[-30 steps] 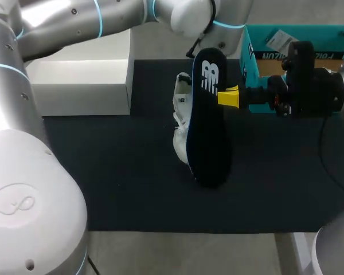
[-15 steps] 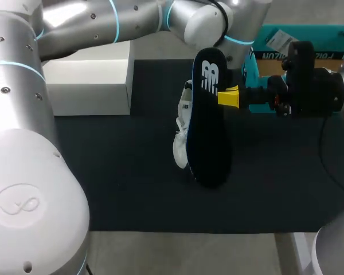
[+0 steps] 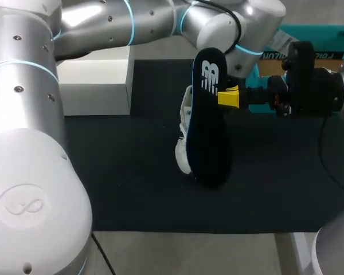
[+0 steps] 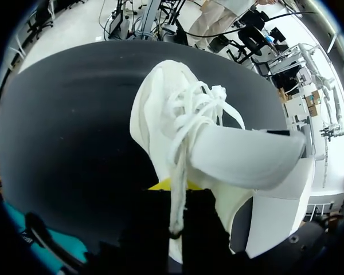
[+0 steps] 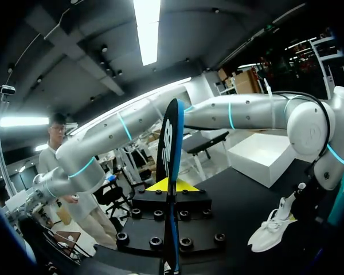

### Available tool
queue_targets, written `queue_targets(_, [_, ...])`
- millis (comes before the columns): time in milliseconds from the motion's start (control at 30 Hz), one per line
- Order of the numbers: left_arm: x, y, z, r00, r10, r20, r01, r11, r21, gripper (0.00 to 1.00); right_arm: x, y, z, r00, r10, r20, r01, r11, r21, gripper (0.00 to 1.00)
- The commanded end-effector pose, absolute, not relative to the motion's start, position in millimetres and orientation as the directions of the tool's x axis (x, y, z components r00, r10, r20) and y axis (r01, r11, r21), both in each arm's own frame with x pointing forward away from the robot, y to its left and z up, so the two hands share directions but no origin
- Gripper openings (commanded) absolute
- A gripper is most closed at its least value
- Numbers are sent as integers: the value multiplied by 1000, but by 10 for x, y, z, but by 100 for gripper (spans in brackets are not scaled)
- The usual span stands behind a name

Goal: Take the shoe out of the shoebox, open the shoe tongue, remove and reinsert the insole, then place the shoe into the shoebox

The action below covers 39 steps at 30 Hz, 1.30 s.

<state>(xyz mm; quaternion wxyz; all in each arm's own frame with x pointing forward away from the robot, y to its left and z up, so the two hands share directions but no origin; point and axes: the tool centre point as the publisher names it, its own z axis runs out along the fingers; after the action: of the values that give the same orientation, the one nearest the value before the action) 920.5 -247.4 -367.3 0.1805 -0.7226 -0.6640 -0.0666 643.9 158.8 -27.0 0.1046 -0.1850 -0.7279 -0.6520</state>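
Your right fingers are clamped on the insole, pinching it near the heel end. It stands on edge, heel end up, just in front of the shoe; I cannot tell whether its toe end touches the table. The shoe is out of the teal shoebox and held tilted, toe down toward the table. Your left fingers look clamped on its heel collar (only one yellow tip shows past a dangling lace, so take that as a judgement).

Expect the insole to be light, thin and floppy. Held at one end, it will likely bend when its toe meets the shoe's mouth, so keep the hold near the thicker heel and feed it in toe first under the raised tongue.

The shoe looks light, with a soft upper that gives under a push. The heel is probably its stiffest part and the best place to hold it. The loose laces could snag.

As for writing, the insole's heel carries a white logo. The shoebox has print along its wall and a white label; I leave these unread.
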Motion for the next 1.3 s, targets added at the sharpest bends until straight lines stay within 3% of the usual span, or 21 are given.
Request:
queue_targets(33, [9122, -2337, -3526, 95, 940, 329, 989, -52, -137, 0, 6438, 1602, -278, -909, 134, 394, 406, 81, 910, 0])
queue_targets(767, [9205, -2375, -3892, 58, 933, 355, 989, -5, -149, 0, 6438, 1602, -278, -909, 134, 394, 406, 81, 910, 0])
queue_targets(800, [9209, -2366, -3880, 60, 936, 348, 987, -3, -162, 35, 6438, 1602, -278, -909, 134, 394, 406, 81, 910, 0])
queue_targets(833, [9213, -2356, -3857, 69, 940, 333, 983, -8, -181, 86, 6438, 1602, -278, -909, 134, 394, 406, 81, 910, 0])
queue_targets(867, [9216, -2344, -3824, 77, 947, 313, 981, -15, -196, 100, 6438, 1602, -278, -909, 134, 394, 406, 81, 910, 0])
queue_targets(1100, [9205, -2320, -3515, 109, 979, 170, 962, -60, -267, 100, 6438, 1602, -278, -909, 134, 394, 406, 81, 910, 0])
queue_targets(1300, [9155, -2382, -3226, 121, 991, 48, 962, -106, -251, 100, 6438, 1602, -278, -909, 134, 394, 406, 81, 910, 0])
